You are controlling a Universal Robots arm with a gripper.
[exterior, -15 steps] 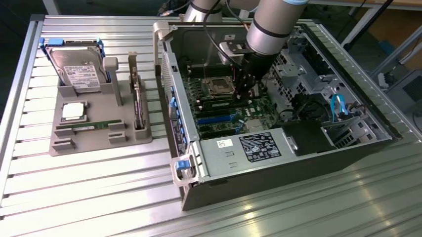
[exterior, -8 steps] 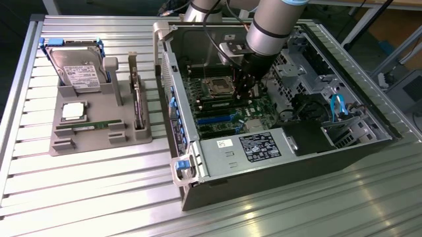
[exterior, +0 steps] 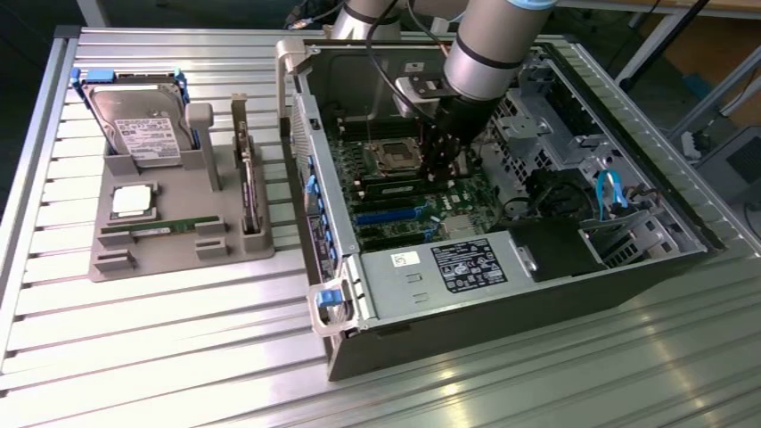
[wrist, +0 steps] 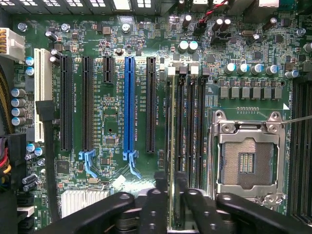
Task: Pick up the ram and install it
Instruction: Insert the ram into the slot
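Gripper (exterior: 443, 174) points straight down inside the open computer case (exterior: 511, 294), low over the green motherboard (exterior: 398, 201) and at about 3 o'clock from the square processor socket (exterior: 393, 159). The grey arm (exterior: 487, 53) drops in from 12 o'clock of the exterior view, its last link nearly vertical and a cable trailing off its side. At 9 o'clock from the case sits a grey tray (exterior: 178, 259). A second stick (exterior: 160, 227) stands on edge on it, below a hard drive (exterior: 141, 120).

Seen from the wrist, the gripper (wrist: 170, 187) straddles the ram stick (wrist: 171, 136). The stick stands on edge in a memory slot, between the blue slot (wrist: 128, 107) and the processor socket (wrist: 248, 163), with more dark memory slots just beside it. The two black fingers (wrist: 160, 187) stand slightly parted, one on each side of the stick's near end. A thin gap shows on either side, so they flank the stick without clamping it.
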